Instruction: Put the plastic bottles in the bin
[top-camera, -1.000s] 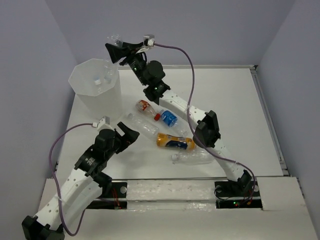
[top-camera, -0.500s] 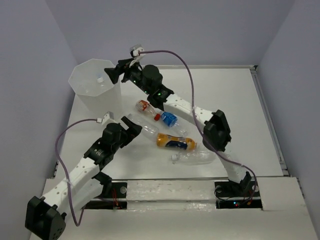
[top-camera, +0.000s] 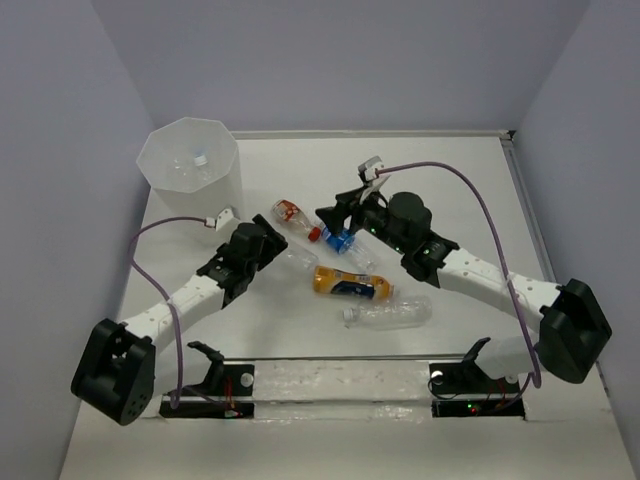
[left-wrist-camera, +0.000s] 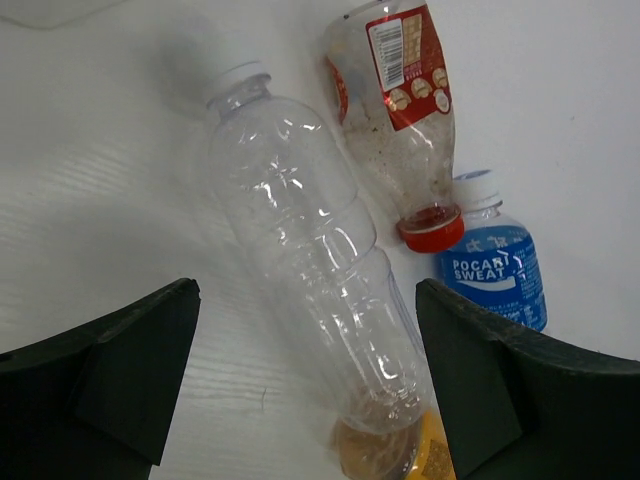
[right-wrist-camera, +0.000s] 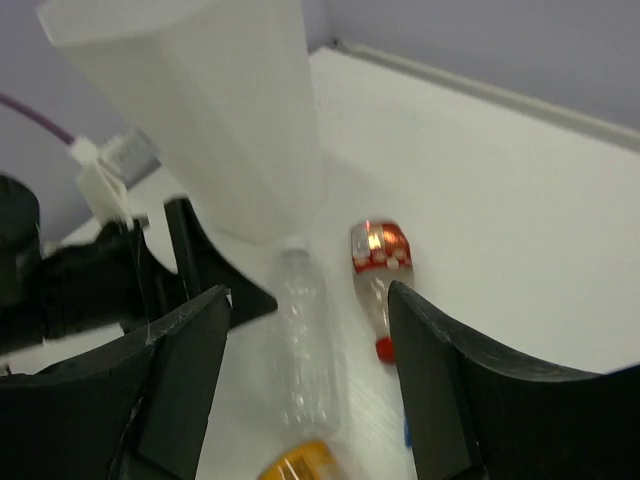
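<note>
Upper left of the top view: the bin (top-camera: 185, 205), upright on the table (top-camera: 480, 200), holding at least one clear bottle with a white cap (top-camera: 199, 158). Centre of the frame: five plastic bottles lying on their sides. Close to the bin, the red-labelled bottle (top-camera: 288, 212), red cap pointing at the blue-labelled bottle (top-camera: 340, 239), the two just beside each other. Below them, the orange bottle (top-camera: 350, 284); lower still, toward the bottom edge, a plain clear bottle (top-camera: 388, 313). Left of the orange one, the long clear bottle (left-wrist-camera: 290, 200), white cap toward the bin, base right beside the orange bottle.

Left gripper (left-wrist-camera: 305, 290): released, fingers spread wide on either side of the long clear bottle, touching nothing. Right gripper (top-camera: 330, 212): likewise released, jaws well apart, hanging above the red cap and the blue-labelled bottle, grasping nothing.
</note>
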